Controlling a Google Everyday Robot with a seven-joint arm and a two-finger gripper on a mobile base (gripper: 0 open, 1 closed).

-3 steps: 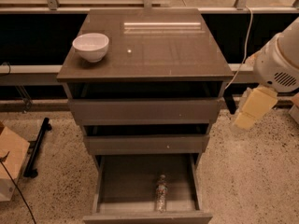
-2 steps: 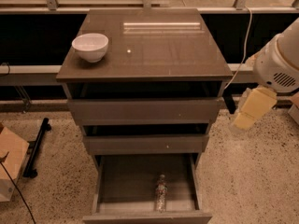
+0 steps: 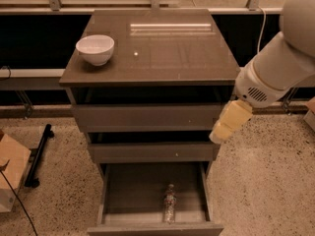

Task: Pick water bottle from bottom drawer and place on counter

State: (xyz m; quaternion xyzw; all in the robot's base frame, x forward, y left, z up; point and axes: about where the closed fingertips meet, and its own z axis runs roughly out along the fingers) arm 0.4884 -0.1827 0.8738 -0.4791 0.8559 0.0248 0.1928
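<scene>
Step in hand looks like the approach: nothing is being held yet. The gripper is hanging off the right side of the cabinet, level with the gap between the top drawer and the middle drawer, and pointing down and to the left. It is showing as one pale yellow block, so I cannot tell whether it is spread or pressed together. The white arm is coming in from the upper right.

The water bottle is lying on its side inside the bottom drawer, right of centre, with its cap pointing toward the back and its base near the front wall. The drawer is standing pulled out, so the bottle is exposed from above. The gripper is well apart from it, higher up and further right.

The desk on top of the cabinet is carrying a white bowl at its left, toward the front. The centre and right are showing bare.

Next move, as I judge it: the gripper is going to have to drop down and shift left over the open drawer, line up across the bottle's body and come in from above. The risk is clipping the middle drawer's front on the way down.
</scene>
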